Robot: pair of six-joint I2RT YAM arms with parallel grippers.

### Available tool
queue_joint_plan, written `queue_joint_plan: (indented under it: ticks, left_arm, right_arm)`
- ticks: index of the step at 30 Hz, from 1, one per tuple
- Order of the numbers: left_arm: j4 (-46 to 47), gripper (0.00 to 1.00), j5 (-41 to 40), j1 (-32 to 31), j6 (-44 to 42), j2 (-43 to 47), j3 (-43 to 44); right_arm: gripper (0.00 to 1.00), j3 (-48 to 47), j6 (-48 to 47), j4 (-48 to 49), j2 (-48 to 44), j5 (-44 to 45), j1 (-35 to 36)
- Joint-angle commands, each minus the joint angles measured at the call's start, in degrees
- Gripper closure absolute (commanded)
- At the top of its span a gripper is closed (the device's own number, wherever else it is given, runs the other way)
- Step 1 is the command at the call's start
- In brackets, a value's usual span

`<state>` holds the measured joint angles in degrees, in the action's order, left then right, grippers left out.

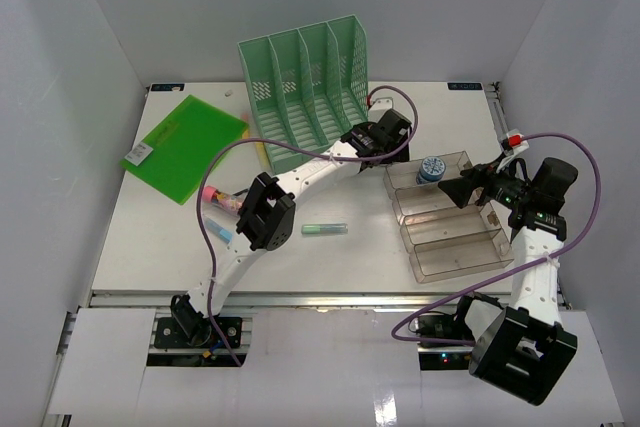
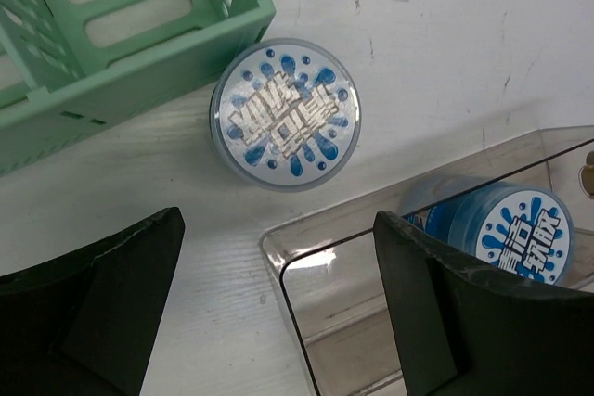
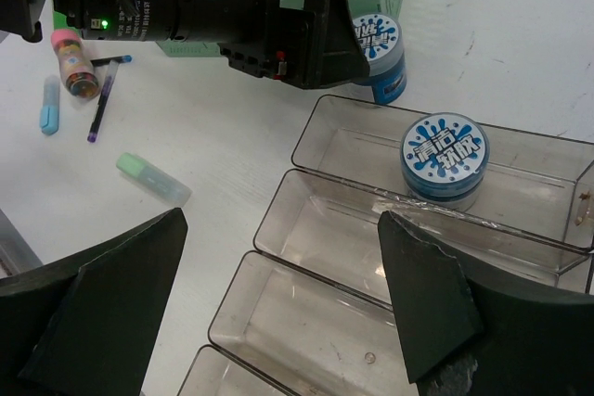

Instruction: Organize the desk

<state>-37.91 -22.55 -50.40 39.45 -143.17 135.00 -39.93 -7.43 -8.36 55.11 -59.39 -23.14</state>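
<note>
The white desk (image 1: 330, 262) carries a clear stepped tray (image 1: 455, 252) at the right. One blue round tub (image 1: 431, 169) stands in the tray's far compartment; it also shows in the right wrist view (image 3: 444, 155). A second blue tub (image 2: 285, 113) stands on the desk between the green file rack (image 2: 111, 53) and the tray's corner (image 2: 278, 252). My left gripper (image 2: 278, 224) is open and empty, hovering just short of this tub. My right gripper (image 3: 278, 220) is open and empty above the tray's far compartment.
The green rack (image 1: 300, 77) stands at the back centre. A green folder (image 1: 185, 145) lies at the back left. A green highlighter (image 1: 325, 230) lies mid-desk. A pink-capped tube (image 3: 74, 67) and pens (image 3: 102, 104) lie at the left. White walls enclose three sides.
</note>
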Motion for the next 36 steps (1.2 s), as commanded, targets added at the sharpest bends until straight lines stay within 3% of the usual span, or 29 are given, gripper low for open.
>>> queue_joint_plan:
  ticks: [1,7,24,31,36]
  left_arm:
    - [5.5,0.05,-1.5,0.0,-3.2,1.0,-1.0]
    - [9.7,0.04,0.1,0.0,-6.1,-0.6,-1.1]
    - [15.6,0.06,-5.5,0.0,-11.4,-4.7,-0.7]
    - [20.1,0.15,-5.9,0.0,-13.5,-4.9,-1.6]
    - [22.6,0.36,-6.4,0.0,-14.9,-4.7,-1.7]
  right_arm:
    - [0.10,-0.2,1.4,2.3,-0.4,-2.6,-0.2]
    - [0.10,-0.2,1.5,2.5,-0.1,-2.4,-0.2]
    - [0.10,-0.2,1.6,2.6,0.5,-2.3,-0.2]
    - [0.10,-0.1,1.5,2.5,0.7,-2.4,-0.2]
    - [0.10,0.0,1.5,2.5,0.8,-2.3,-0.2]
